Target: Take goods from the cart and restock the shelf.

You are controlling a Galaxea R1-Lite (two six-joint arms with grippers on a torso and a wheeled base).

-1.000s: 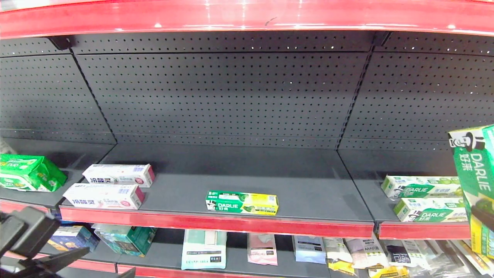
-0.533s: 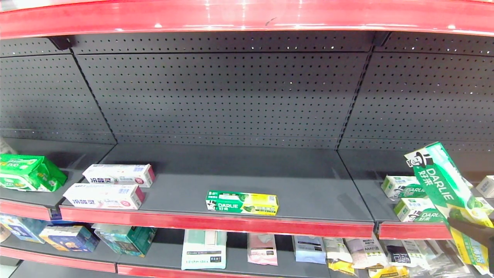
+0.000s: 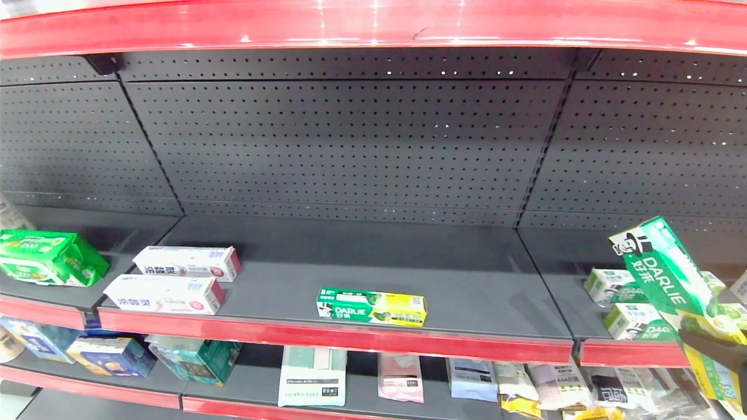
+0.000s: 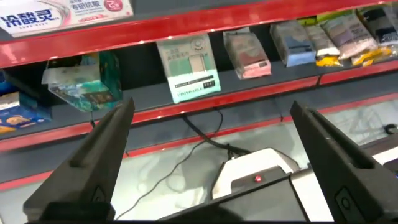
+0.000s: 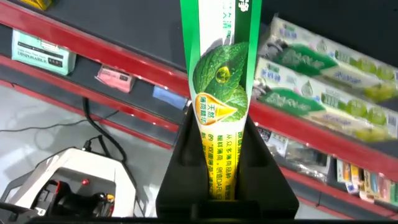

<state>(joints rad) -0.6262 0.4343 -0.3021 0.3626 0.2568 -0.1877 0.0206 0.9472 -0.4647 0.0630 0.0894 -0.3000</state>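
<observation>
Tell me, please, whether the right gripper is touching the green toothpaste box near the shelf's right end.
Touching. The right wrist view shows the green toothpaste box wedged between the right gripper's two fingers, both pressed against its sides.

Your head camera faces the shelf point(image 3: 362, 256) squarely from close, your wrist cameras sit lower looking outward, all three share the white packet point(image 3: 312, 376).

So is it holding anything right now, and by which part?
Yes: the right gripper clamps a toothpaste box near its yellow lower end. The left gripper is open and empty.
</observation>
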